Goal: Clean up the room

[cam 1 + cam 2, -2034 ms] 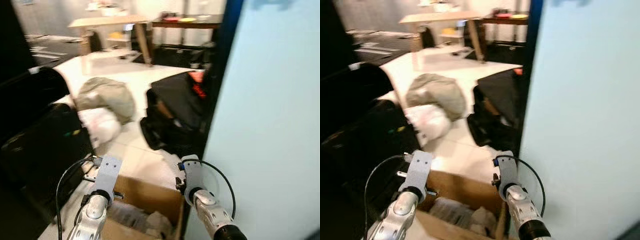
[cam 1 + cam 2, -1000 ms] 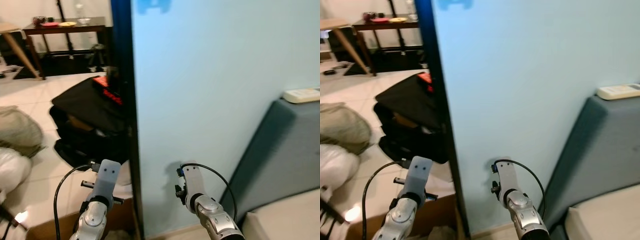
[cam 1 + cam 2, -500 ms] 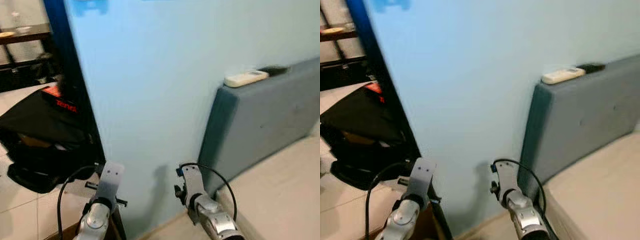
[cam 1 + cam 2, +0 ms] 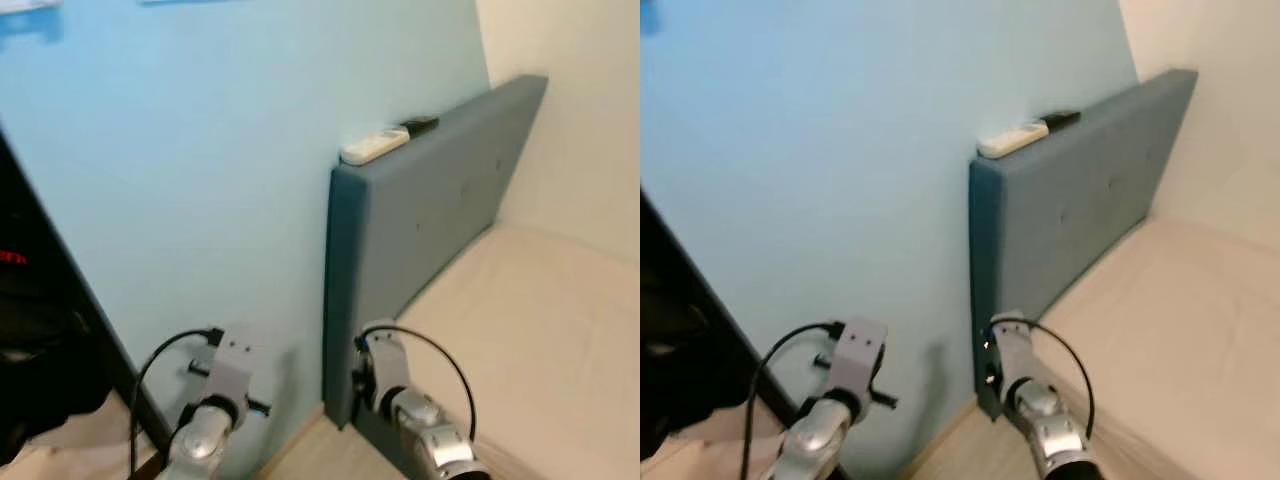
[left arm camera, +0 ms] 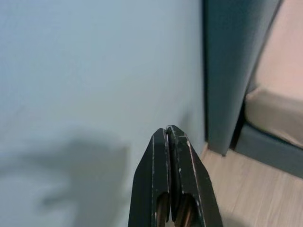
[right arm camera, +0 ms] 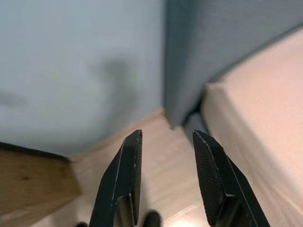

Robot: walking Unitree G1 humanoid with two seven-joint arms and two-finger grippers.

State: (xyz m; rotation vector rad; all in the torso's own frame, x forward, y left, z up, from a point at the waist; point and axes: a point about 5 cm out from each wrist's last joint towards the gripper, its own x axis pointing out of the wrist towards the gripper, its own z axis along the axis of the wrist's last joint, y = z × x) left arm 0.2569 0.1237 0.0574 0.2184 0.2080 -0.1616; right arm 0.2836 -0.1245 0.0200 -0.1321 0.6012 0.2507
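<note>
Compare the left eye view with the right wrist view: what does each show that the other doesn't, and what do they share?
Left eye view alone: a white remote and a dark remote lying on top of the headboard, a black bag at the left edge, and both silver arms held low in front.

Right wrist view alone: the right gripper open and empty over the wood floor, with a wooden edge nearby.

Both: the light blue wall, the blue-grey headboard and the beige mattress.

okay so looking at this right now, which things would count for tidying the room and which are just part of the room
For tidying, as a guess:
white remote on top of the headboard
dark remote beside it
black bag on the floor, at the left edge

Just part of the room:
grey-blue headboard
beige mattress
light blue wall
</note>
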